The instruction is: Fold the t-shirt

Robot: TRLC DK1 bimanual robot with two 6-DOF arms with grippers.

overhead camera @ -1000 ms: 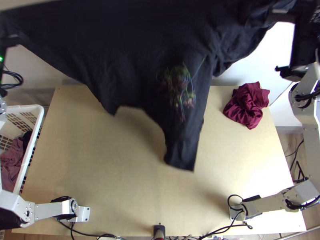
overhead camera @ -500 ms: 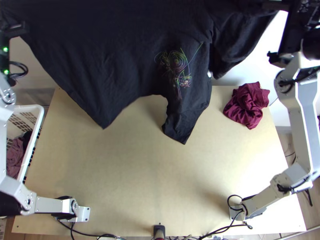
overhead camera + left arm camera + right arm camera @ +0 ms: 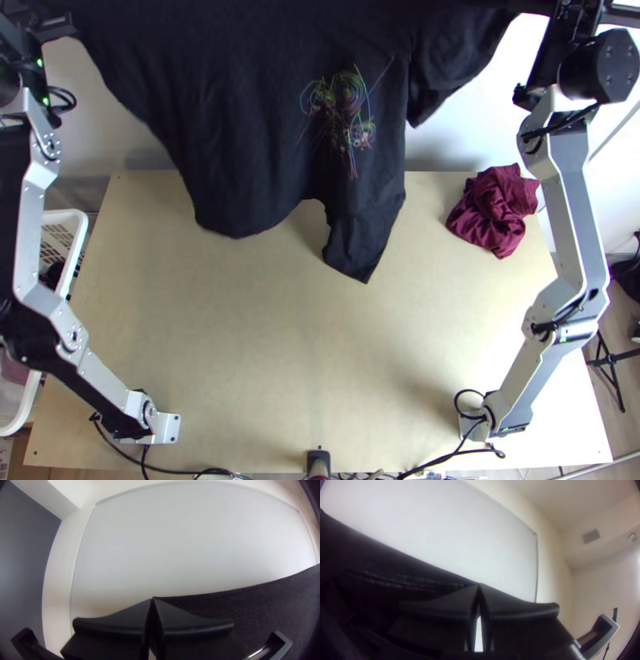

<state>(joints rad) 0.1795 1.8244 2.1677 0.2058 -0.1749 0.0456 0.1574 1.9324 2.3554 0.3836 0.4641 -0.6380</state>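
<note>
High at the top view's left edge is my left gripper [image 3: 56,28], beside one upper end of the black t-shirt [image 3: 240,120]. My right gripper [image 3: 552,10] is at the upper right, by the shirt's other end. The shirt hangs between them over the table's far part, a print on its front and a narrow part drooping toward the wood. In the left wrist view my left gripper [image 3: 152,601] is shut on the shirt's edge [image 3: 266,603]. Seen from the right wrist, my right gripper [image 3: 480,586] is shut on the dark cloth [image 3: 393,563].
A bunched dark red cloth [image 3: 494,210] lies at the far right of the table [image 3: 264,344]. Beyond the left edge stands a white basket [image 3: 78,228] with clothes inside. A white board [image 3: 193,540] is on the wall behind.
Both grippers have moved inward, toward each other. The shirt's lower left part has swung and now hangs as a rounded fold; its drooping narrow part has risen from its earliest position.
</note>
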